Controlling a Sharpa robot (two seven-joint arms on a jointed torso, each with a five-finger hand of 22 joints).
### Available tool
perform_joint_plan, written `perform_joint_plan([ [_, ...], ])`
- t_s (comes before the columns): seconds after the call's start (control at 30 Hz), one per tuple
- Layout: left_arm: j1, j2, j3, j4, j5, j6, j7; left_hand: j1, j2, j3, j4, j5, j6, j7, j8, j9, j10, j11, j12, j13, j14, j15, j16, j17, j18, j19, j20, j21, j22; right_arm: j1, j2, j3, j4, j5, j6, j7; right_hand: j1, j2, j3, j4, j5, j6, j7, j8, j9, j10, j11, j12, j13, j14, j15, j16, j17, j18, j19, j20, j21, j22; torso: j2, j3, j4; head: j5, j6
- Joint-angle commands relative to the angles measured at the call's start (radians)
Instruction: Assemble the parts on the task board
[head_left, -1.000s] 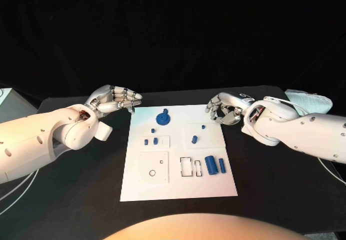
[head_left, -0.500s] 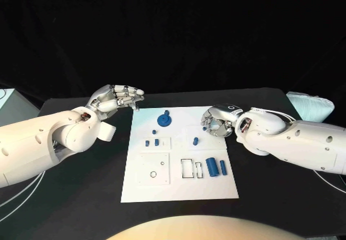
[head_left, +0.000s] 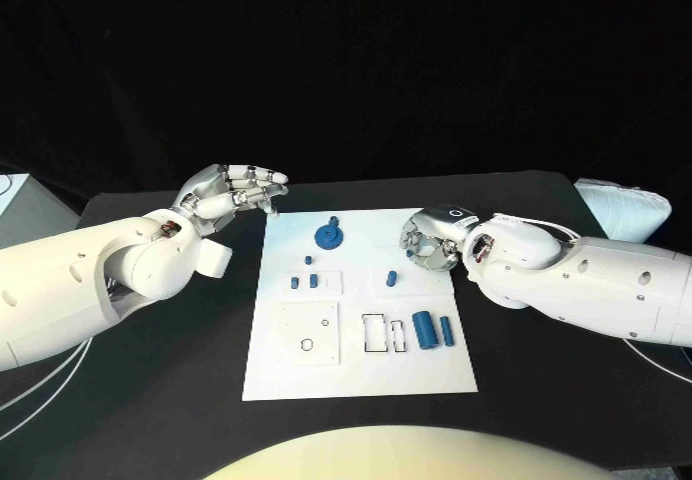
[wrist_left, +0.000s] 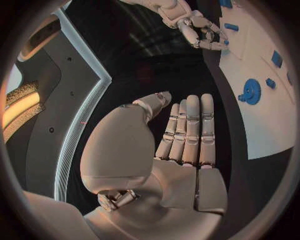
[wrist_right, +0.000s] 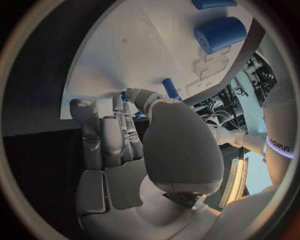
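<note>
Both hands empty, fingers loosely spread: left hand (head_left: 231, 190) hovering beside task board (head_left: 361, 375)'s far corner, right hand (head_left: 430, 240) reaching over its edge toward small blue peg (head_left: 391, 279) standing mid-board. Probably approaching slowly, pinching squarely.

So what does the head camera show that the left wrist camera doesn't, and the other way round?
The head view adds the near half of the board, with the big cylinder and a slim one beside it, next to outlined slots. The left wrist view adds the palm side of the left robot hand, fingers straight and side by side, holding nothing. Both share the board, the blue gear and the right robot hand at the board's edge.
</note>
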Motion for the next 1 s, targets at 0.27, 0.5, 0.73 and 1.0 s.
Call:
perform_joint_plan([
  [0.27, 0.0, 0.002, 0.001, 0.002, 0.012, 0.012, 0.008, 0.009, 0.0, -0.007, -0.001, 0.001, -0.014, 0.004, -0.008, -0.003, -0.005, 0.008, -0.008, -0.004, -0.001, 0.008, -0.007, -0.003, 0.012, 0.003, 0.004, -0.008, -0.003, -0.013, 0.017, -0.001, -0.009, -0.042, 0.038, -0.04, -0.005, 0.029, 0.022, -0.005, -0.02, 0.049, -0.016, 0.01, 0.012, 0.051, -0.016, -0.008, -0.018, 0.023, -0.013, 0.034, 0.033, -0.01, 0.032, -0.004, 0.065, 0.038, 0.0, 0.0006, -0.0002, -0.001, -0.007],
  [0.5, 0.0, 0.003, 0.001, 0.001, 0.012, 0.013, 0.005, 0.01, 0.0, -0.006, -0.002, 0.001, -0.016, 0.005, -0.008, -0.003, -0.006, 0.009, -0.009, -0.005, -0.001, 0.008, -0.008, -0.003, 0.012, 0.004, 0.005, -0.009, -0.003, -0.02, 0.03, -0.001, -0.013, -0.048, 0.051, -0.048, -0.006, 0.038, 0.029, -0.009, -0.021, 0.066, -0.022, 0.017, 0.017, 0.062, -0.02, -0.014, -0.024, 0.025, -0.017, 0.034, 0.033, -0.011, 0.035, -0.008, 0.068, 0.041, 0.0, -0.0003, 0.0001, -0.002, -0.012],
  [0.73, 0.0, 0.002, 0.001, 0.001, 0.012, 0.012, 0.002, 0.012, 0.0, -0.006, -0.003, 0.002, -0.017, 0.005, -0.008, -0.004, -0.007, 0.009, -0.009, -0.006, -0.001, 0.009, -0.009, -0.003, 0.012, 0.004, 0.005, -0.009, -0.004, -0.026, 0.034, -0.001, -0.012, -0.055, 0.084, -0.061, -0.008, 0.042, 0.034, -0.015, -0.014, 0.077, -0.025, 0.021, 0.022, 0.062, -0.021, -0.027, -0.032, 0.019, -0.018, 0.023, 0.019, -0.007, 0.028, -0.011, 0.047, 0.032, -0.001, -0.0005, -0.0004, -0.004, -0.016],
  [1.0, 0.0, 0.002, 0.001, 0.002, 0.012, 0.009, 0.001, 0.014, 0.001, -0.006, -0.004, 0.002, -0.017, 0.006, -0.008, -0.004, -0.007, 0.009, -0.01, -0.006, -0.001, 0.009, -0.01, -0.004, 0.013, 0.005, 0.005, -0.009, -0.004, -0.03, 0.03, -0.002, -0.004, -0.081, 0.067, -0.086, 0.013, 0.056, 0.069, -0.051, -0.002, 0.084, -0.021, 0.022, 0.032, 0.073, -0.018, -0.054, -0.051, 0.013, -0.02, 0.017, 0.013, -0.007, 0.026, -0.015, 0.049, 0.041, -0.001, -0.0002, -0.0006, -0.006, -0.017],
])
